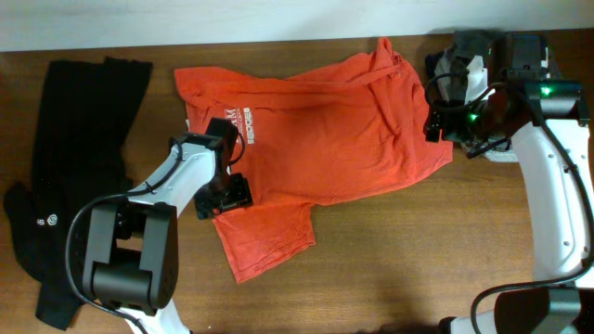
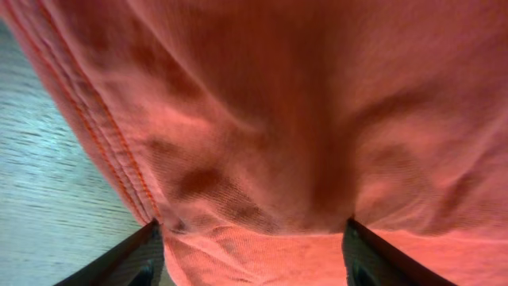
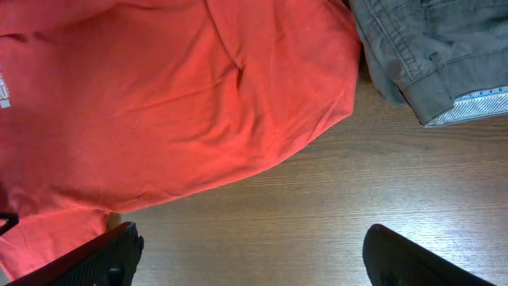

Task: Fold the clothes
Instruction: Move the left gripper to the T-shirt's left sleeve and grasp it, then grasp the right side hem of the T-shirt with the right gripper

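In the middle of the brown wooden table (image 1: 418, 241), the orange-red short-sleeved cotton T-shirt (image 1: 325, 130) lies spread but wrinkled, not yet folded. The left gripper (image 1: 223, 193) is at its left edge with cloth between the fingers; it is not yet pinching, and whether it is closing, I cannot tell. The right gripper (image 3: 252, 246) hovers wide and empty beside the right edge. The step seems to be taking hold. Next, both need a firm grip.

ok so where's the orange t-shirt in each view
overhead: orange T-shirt spread out, upper middle.
left wrist: fills nearly the whole frame, stitched hem at left.
right wrist: upper left, beside a grey garment.
shared landmark: the wooden table, bare beside the shirt's edge.
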